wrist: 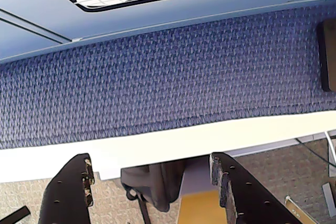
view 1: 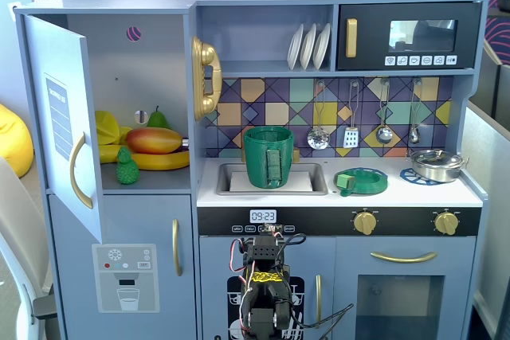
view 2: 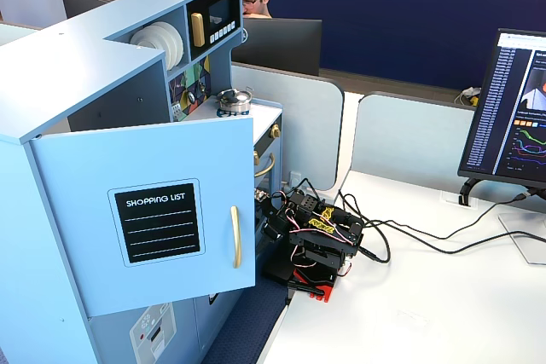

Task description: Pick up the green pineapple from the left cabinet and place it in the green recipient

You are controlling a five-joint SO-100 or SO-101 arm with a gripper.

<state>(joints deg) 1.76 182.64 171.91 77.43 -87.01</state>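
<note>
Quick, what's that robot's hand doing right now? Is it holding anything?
Hand: open and empty, its two black fingers spread wide apart over the blue carpet, nothing between them.

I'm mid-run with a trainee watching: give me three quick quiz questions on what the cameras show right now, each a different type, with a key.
1. True or false: the green pineapple is already inside the green recipient.
2. Multiple choice: where does the green recipient stand? A) in the sink B) on the stove burner C) inside the left cabinet.
3. Fill in: in the wrist view the tool points at blue carpet with its jaws ____.

Key
1. False: it stands on the left cabinet's shelf, in front of the mango and banana.
2. A.
3. Open, with nothing between them.
</note>
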